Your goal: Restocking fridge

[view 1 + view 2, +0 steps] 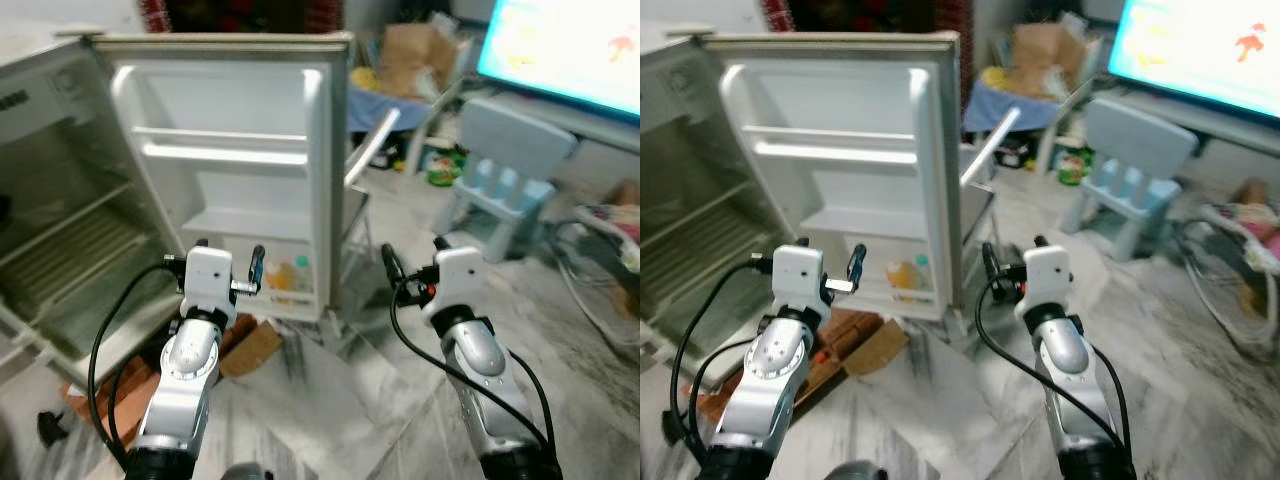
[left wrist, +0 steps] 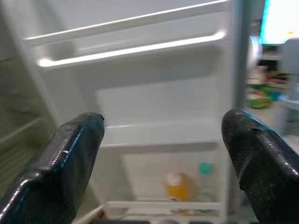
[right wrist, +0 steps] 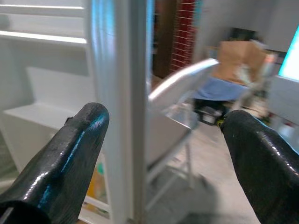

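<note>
The fridge stands wide open at ten o'clock, its door swung out at twelve. In the door's bottom rack sit an orange juice bottle and a green-capped bottle. The left gripper hangs spread and empty just before that rack; the right gripper, also spread and empty, hovers by the door's edge at one o'clock. Risk: with nothing in either gripper to stock, a forward reach could knock the door edge or topple the bottles.

home living room | open fridge | child's blue chair | TV screen | marble floor
</note>
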Available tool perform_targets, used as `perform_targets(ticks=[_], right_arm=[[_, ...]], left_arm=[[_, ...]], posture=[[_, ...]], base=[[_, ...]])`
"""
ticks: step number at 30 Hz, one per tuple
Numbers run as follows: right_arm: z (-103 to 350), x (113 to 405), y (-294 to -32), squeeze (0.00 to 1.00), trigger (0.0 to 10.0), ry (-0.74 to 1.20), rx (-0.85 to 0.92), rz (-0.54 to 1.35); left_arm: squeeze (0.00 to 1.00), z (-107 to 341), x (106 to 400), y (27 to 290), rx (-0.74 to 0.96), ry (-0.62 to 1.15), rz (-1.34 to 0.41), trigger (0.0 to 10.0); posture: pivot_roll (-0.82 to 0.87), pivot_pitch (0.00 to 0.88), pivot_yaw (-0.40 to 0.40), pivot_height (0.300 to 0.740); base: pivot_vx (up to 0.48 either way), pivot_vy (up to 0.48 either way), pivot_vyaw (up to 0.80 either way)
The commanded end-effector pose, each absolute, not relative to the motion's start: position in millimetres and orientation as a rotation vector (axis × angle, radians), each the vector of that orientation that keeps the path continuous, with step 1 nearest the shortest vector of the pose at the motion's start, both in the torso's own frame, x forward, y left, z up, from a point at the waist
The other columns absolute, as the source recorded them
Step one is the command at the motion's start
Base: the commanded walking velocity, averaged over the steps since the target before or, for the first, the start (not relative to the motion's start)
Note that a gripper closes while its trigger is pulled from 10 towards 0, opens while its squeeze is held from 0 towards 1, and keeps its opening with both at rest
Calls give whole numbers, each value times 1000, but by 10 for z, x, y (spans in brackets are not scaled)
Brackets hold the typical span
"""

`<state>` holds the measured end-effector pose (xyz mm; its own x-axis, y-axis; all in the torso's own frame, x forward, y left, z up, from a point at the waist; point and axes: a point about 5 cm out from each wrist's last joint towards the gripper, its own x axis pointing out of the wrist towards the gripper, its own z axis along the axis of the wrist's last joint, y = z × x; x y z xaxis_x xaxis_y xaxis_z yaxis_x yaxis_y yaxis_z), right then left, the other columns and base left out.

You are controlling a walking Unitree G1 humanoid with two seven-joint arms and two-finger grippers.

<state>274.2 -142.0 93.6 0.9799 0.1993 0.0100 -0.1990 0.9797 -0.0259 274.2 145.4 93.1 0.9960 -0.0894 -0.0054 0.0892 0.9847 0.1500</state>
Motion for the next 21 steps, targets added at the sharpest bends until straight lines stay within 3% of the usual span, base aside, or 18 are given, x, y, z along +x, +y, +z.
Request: perform_targets(ticks=[1,10,21], right_arm=[[1041,2789,-1323,0,10000,-56,-6,231],[1060,2808,-1329,0,10000,-66,11,230],[1034,2782,-1270,0,10000,-50,25,286]], left_arm=[[0,925,2755,1548,175,10,-58,10000],[0,910,2757,1534,186,20,-54,10000],[0,841,2700,1427,131,56,-83,10000]], posture=[[57,0,26,740],[57,0,26,740],[57,0,26,740]], base=[[364,-307,794],[364,-308,674],[55,-450,0]])
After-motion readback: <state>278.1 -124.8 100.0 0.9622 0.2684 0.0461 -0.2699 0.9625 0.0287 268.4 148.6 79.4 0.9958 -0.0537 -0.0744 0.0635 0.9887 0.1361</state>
